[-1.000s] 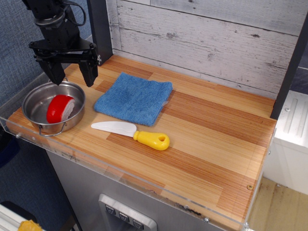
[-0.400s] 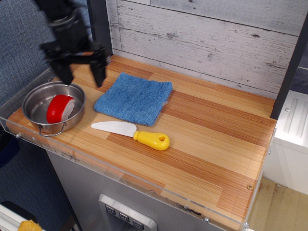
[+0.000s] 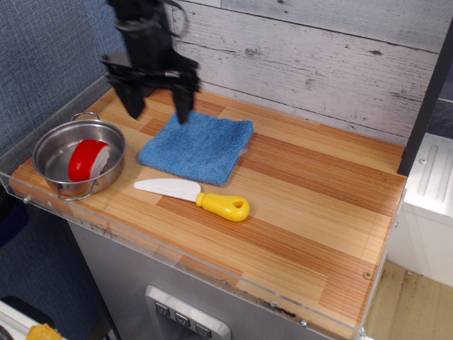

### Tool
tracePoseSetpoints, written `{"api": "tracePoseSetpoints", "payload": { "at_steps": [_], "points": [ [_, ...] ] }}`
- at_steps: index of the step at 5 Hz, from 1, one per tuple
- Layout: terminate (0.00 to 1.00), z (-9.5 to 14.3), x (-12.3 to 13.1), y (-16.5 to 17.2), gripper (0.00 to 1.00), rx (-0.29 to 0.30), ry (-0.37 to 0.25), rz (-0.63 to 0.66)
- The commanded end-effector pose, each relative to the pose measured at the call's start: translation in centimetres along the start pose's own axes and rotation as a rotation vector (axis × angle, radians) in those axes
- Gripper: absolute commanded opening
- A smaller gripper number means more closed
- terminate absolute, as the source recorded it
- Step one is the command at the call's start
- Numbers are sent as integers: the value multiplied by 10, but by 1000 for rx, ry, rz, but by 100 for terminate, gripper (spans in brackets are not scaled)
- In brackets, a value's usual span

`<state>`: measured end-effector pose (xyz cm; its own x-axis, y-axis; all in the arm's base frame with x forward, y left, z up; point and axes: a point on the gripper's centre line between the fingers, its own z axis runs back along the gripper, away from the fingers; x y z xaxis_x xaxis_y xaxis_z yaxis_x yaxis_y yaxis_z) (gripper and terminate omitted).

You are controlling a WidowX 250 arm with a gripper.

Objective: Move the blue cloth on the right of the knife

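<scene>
1. The knife (image 3: 192, 197) is lying near the tabletop (image 3: 304, 212) front edge.
2. The blue cloth (image 3: 199, 146) is resting just behind it, looking soft, light and limp; pinching a raised edge seems best.
3. The claw (image 3: 157, 108) is hovering wide, empty, above the cloth's far-left corner.

Steel pot (image 3: 49, 145) holds a red-white object (image 3: 89, 159).

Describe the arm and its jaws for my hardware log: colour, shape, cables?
The arm is black and chunky, with a dark cable looping near its upper right side. It ends in a wide black crossbar carrying the gripper, whose two jaws are long black tapering prongs. No markings are legible.
</scene>
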<state>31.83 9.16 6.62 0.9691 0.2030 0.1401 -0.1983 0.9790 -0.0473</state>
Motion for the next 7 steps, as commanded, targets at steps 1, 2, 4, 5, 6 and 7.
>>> {"api": "tracePoseSetpoints", "payload": {
  "at_steps": [1, 2, 4, 5, 6, 7],
  "points": [
    [0, -24, 25, -19, 100, 48, -72, -58],
    [0, -40, 33, -13, 100, 65, -63, -47],
    [0, -59, 40, 0, 100, 84, -34, -15],
    [0, -66, 36, -13, 100, 70, -10, -52],
    [0, -61, 30, -28, 100, 63, -5, -90],
    [0, -57, 21, -42, 100, 50, -8, -126]
  ]
}}
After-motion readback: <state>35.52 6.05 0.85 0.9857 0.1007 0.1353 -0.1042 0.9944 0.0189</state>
